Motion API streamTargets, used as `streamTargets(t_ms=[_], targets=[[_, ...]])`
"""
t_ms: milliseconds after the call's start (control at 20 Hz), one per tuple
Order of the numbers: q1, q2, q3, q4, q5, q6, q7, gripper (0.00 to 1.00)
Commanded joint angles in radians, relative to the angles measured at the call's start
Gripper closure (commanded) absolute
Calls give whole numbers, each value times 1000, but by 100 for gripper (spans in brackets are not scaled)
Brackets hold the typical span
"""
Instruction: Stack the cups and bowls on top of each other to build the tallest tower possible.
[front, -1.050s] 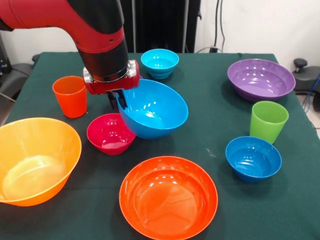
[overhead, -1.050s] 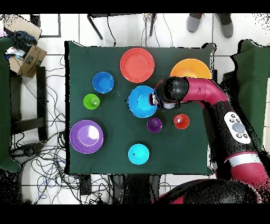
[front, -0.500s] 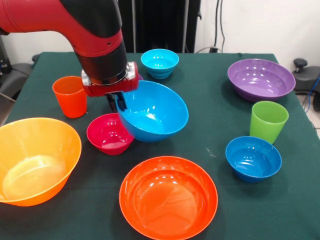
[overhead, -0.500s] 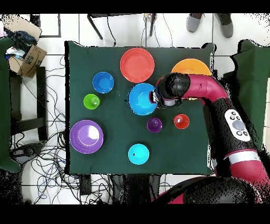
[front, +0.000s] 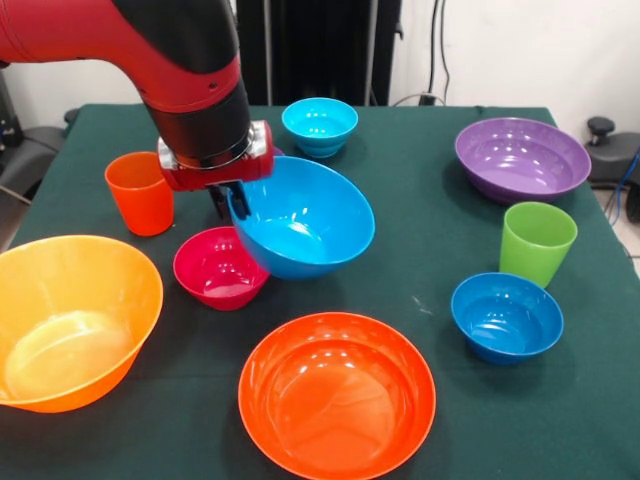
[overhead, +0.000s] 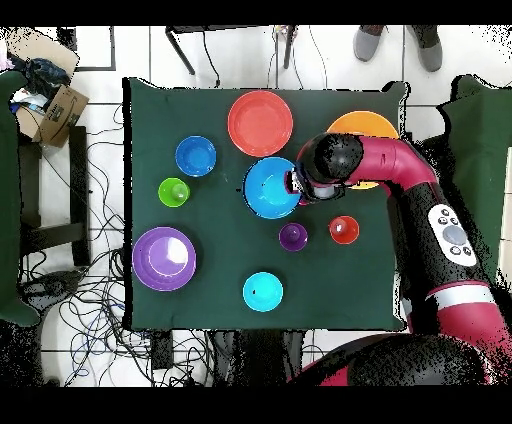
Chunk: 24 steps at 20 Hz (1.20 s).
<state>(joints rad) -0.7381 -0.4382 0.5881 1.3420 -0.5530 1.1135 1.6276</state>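
My gripper (front: 229, 203) (overhead: 295, 186) is shut on the near-left rim of the sky-blue bowl (front: 305, 220) (overhead: 268, 188). The bowl hangs tilted above the table, beside the small magenta bowl (front: 220, 266). The yellow-orange bowl (front: 70, 320) (overhead: 362, 126) sits at the front left, and the orange-red bowl (front: 337, 393) at the front middle. The orange cup (front: 140, 192) stands left of the arm. The purple cup (overhead: 293, 237) shows clearly only from overhead. The lime green cup (front: 538, 243), dark blue bowl (front: 506, 315), purple bowl (front: 522, 158) and cyan bowl (front: 320, 125) stand apart. No tower shows; nothing is stacked.
The green table (front: 430, 230) ends close to the yellow-orange and orange-red bowls at the front. In the overhead view, cardboard boxes (overhead: 55, 105) and cables lie on the floor to the left, and a person's shoes (overhead: 398, 45) show beyond the table's top edge.
The arm has carried the sky-blue bowl slightly left and a little up in the front view, toward the yellow-orange bowl. The grip is unchanged and nothing else has moved.
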Motion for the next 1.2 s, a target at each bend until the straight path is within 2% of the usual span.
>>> streamTargets(t_ms=[50, 300, 600, 1200], targets=[[16, 15, 50, -32, -43, 121, -356, 100], [19, 1, 56, -25, -42, 142, -355, 100], [19, -12, 68, 1, -48, 123, -342, 100], [42, -65, 78, 124, -61, 48, -261, 100]])
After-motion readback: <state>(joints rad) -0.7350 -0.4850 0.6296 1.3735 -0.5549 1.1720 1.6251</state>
